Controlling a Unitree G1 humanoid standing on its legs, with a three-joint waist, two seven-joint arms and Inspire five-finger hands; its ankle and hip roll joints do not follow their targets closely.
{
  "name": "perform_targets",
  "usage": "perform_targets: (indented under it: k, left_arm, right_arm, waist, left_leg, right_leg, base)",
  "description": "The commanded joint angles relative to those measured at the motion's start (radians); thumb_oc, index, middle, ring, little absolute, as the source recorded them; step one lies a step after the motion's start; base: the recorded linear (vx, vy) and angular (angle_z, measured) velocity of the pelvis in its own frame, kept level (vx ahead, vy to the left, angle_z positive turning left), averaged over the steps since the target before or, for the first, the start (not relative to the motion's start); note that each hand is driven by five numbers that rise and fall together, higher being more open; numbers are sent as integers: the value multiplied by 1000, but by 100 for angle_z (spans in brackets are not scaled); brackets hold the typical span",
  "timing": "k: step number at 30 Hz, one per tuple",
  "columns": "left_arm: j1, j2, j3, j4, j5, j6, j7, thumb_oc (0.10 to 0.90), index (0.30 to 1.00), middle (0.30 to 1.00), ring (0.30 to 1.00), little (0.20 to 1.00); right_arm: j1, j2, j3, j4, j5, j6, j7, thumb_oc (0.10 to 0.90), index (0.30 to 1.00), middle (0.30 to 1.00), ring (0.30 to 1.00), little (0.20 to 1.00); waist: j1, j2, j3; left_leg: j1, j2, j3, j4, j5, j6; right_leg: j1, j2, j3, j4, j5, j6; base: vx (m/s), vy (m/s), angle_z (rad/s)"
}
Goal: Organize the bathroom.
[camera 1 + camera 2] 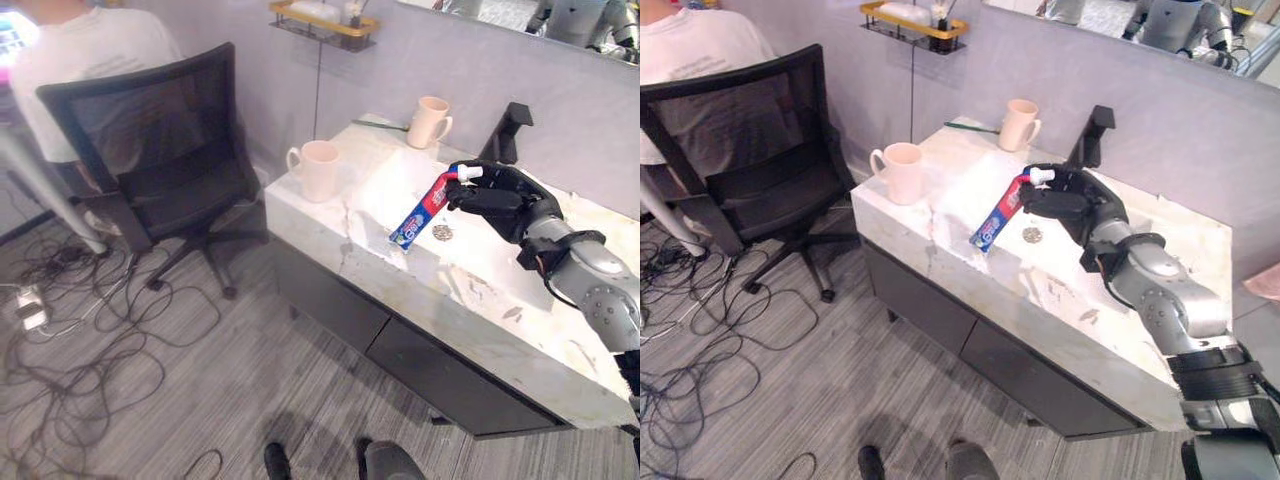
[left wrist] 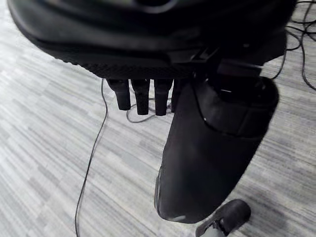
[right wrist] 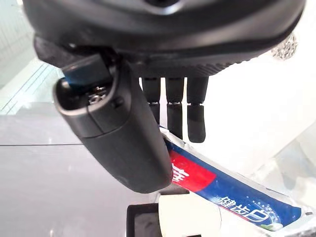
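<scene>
Right hand (image 1: 500,195) grips a toothpaste tube (image 1: 424,206) by its capped end, over the sink (image 1: 470,262). Left hand (image 2: 148,74) hangs above the floor (image 2: 44,148), fingers relaxed.

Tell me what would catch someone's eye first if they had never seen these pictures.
Most striking is the red and blue toothpaste tube, held by its white-capped end in the right hand and hanging tilted over the white marble sink. Next come two pale mugs on the counter, one at the near left corner, one by the black faucet. A person sits on a black mesh chair at left.
</scene>
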Motion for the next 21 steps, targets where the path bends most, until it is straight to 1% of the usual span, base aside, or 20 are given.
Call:
perform_targets:
  k: [1,2,3,4,5,6,8,9,10,11,12,13,14,15,16,17,18,19,20,21]
  left_arm:
    - [75,67,-9,34,75,76,5,800,900,900,900,900]
    - [77,62,-9,31,71,85,3,800,900,900,900,900]
    - [78,60,-8,29,75,88,3,800,900,900,900,900]
    - [82,59,-8,24,84,91,-2,800,900,900,900,900]
    - [85,60,-10,20,88,94,-5,800,900,900,900,900]
    - [85,60,-12,16,94,101,-8,800,900,900,900,900]
    - [73,58,-21,22,81,115,1,800,900,900,900,900]
    - [68,60,-17,28,70,100,-11,800,900,900,900,900]
    - [60,57,-16,31,106,89,-22,800,900,900,900,900]
    - [48,55,-24,33,138,78,-19,800,900,900,900,900]
    - [43,57,-31,36,110,73,-15,800,900,900,900,900]
    - [32,56,-23,42,67,65,-7,800,900,900,900,900]
    - [22,52,-17,45,64,64,-4,800,900,900,900,900]
    - [19,52,-16,46,65,62,-2,800,900,900,900,900]
    - [3,41,-21,46,71,52,5,800,900,900,900,900]
    - [1,35,-24,41,78,53,6,800,900,900,900,900]
    - [0,31,-27,40,82,55,6,800,900,900,900,900]
    - [1,33,-29,38,85,60,-1,800,900,900,900,900]
    - [3,36,-26,38,92,66,-9,800,900,900,900,900]
    - [3,47,-19,36,78,82,-22,800,900,900,900,900]
  right_arm:
    - [-112,-55,-175,8,-3,-150,25,400,300,300,300,300]
    - [-103,-78,-187,15,20,-144,30,400,300,300,300,300]
    - [-99,-85,-191,15,29,-141,33,400,300,300,300,300]
    - [-88,-98,-202,14,45,-137,39,400,300,300,300,300]
    - [-79,-108,-214,10,55,-133,41,400,300,300,300,300]
    - [-73,-113,-226,6,59,-128,41,400,300,300,300,300]
    - [-62,-114,-235,1,71,-135,25,400,300,300,300,300]
    - [-63,-111,-246,-8,78,-117,8,400,300,300,300,300]
    - [-65,-106,-249,-8,69,-115,11,400,300,300,300,300]
    - [-70,-100,-244,-6,64,-117,12,400,300,300,300,300]
    - [-76,-97,-240,-8,61,-115,9,400,300,300,300,300]
    - [-83,-93,-239,-15,52,-110,6,400,300,300,300,300]
    - [-89,-91,-241,-23,46,-102,2,400,300,300,300,300]
    - [-90,-91,-241,-25,44,-100,0,400,300,300,300,300]
    - [-97,-100,-252,-39,37,-91,-2,400,300,300,300,300]
    - [-95,-103,-256,-41,31,-94,7,400,300,300,300,300]
    - [-98,-99,-248,-43,19,-102,7,400,300,300,300,300]
    - [-107,-89,-232,-45,5,-113,2,400,300,300,300,300]
    - [-117,-81,-218,-46,-11,-120,2,400,300,300,300,300]
    - [-130,-61,-196,-60,-33,-138,-5,400,300,300,300,300]
  waist:
    - [-45,-56,-95]
    - [-55,-53,-99]
    - [-57,-57,-101]
    - [-62,-51,-103]
    - [-67,-50,-107]
    - [-74,-64,-116]
    - [-80,-65,-135]
    - [-86,-64,-143]
    - [-88,-66,-146]
    - [-93,-73,-148]
    - [-94,-78,-151]
    - [-96,-84,-156]
    - [-94,-89,-157]
    - [-95,-88,-157]
    - [-85,-107,-150]
    - [-80,-114,-147]
    - [-72,-113,-144]
    - [-65,-114,-144]
    - [-64,-109,-145]
    - [-67,-113,-154]
  left_leg:
    - [92,-57,70,180,-262,-25]
    - [110,-60,65,180,-275,-26]
    - [114,-61,71,181,-274,-26]
    - [127,-56,70,177,-282,-25]
    - [134,-55,68,179,-287,-22]
    - [126,-63,82,189,-279,-17]
    - [117,-64,79,211,-285,-20]
    - [115,-51,83,238,-294,-31]
    - [113,-44,93,258,-303,-31]
    - [101,-29,106,317,-319,-35]
    - [88,-17,102,385,-309,-47]
    - [63,8,84,524,-280,-76]
    - [34,27,67,622,-227,-105]
    - [22,34,60,646,-217,-113]
    - [-120,83,8,880,-110,-161]
    - [-182,118,7,910,-123,-158]
    - [-193,142,14,856,-145,-148]
    - [-171,161,28,732,-153,-138]
    - [-127,170,29,612,-178,-142]
    - [-83,167,37,355,-139,-126]
  right_leg:
    - [-47,15,-13,-132,212,63]
    - [-55,29,-42,-126,203,64]
    - [-63,32,-54,-120,203,60]
    - [-71,40,-75,-83,173,52]
    - [-73,45,-76,-60,152,42]
    - [-69,44,-71,-76,166,25]
    - [-45,49,-61,-79,151,11]
    - [-37,52,-60,-60,133,4]
    - [-26,48,-62,-57,126,0]
    - [-9,45,-58,-59,123,-7]
    - [3,46,-53,-63,121,-18]
    - [19,56,-40,-77,119,-37]
    - [36,65,-29,-90,118,-51]
    - [40,69,-30,-94,118,-55]
    - [90,80,-12,-124,124,-88]
    - [116,78,-21,-138,127,-95]
    - [134,77,-36,-144,119,-97]
    - [147,73,-52,-146,107,-95]
    - [166,72,-53,-148,85,-81]
    - [155,56,-51,-169,103,-70]
  base:
    - [303,71,35]
    - [379,89,47]
    - [295,30,91]
    - [251,-9,69]
    - [228,-63,27]
    - [247,-113,-30]
    - [273,-122,-14]
    - [249,-90,12]
    - [277,-108,16]
    - [223,-109,16]
    - [245,-168,17]
    - [187,-177,18]
    - [126,-149,12]
    - [84,-184,5]
    - [60,-155,0]
    - [87,-126,1]
    - [105,32,-13]
    - [208,138,-13]
    - [186,262,-20]
    - [146,241,-17]
